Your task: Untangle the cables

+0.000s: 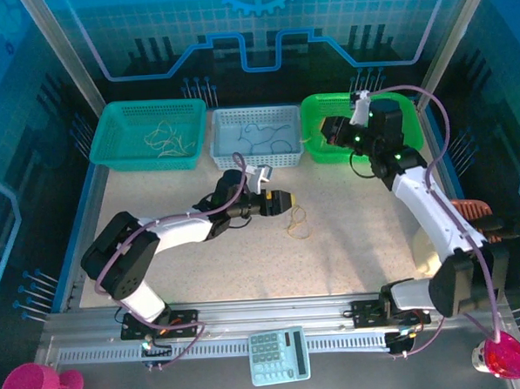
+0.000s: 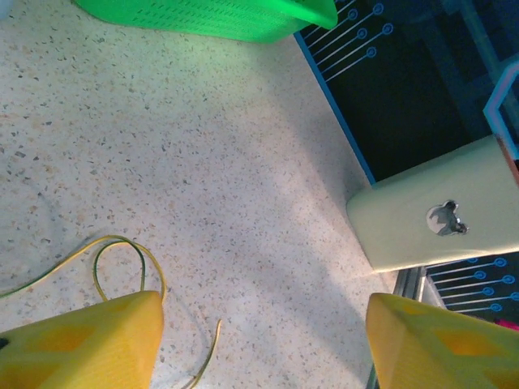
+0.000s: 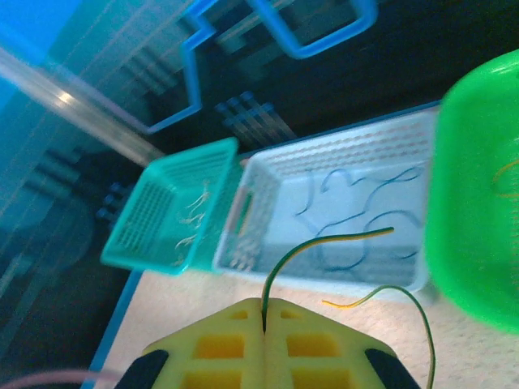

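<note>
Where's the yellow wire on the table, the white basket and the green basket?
yellow wire (image 2: 113, 237), left wrist view, loop top.
white basket (image 1: 258, 162), top view, front wall.
green basket (image 1: 323, 156), top view, front wall.

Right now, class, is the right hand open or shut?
Shut. In the right wrist view the right hand has its fingers meeting with no gap, pinching a thin yellow-green cable between them.

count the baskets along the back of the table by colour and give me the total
teal basket: 1
white basket: 1
green basket: 1
total: 3
</note>
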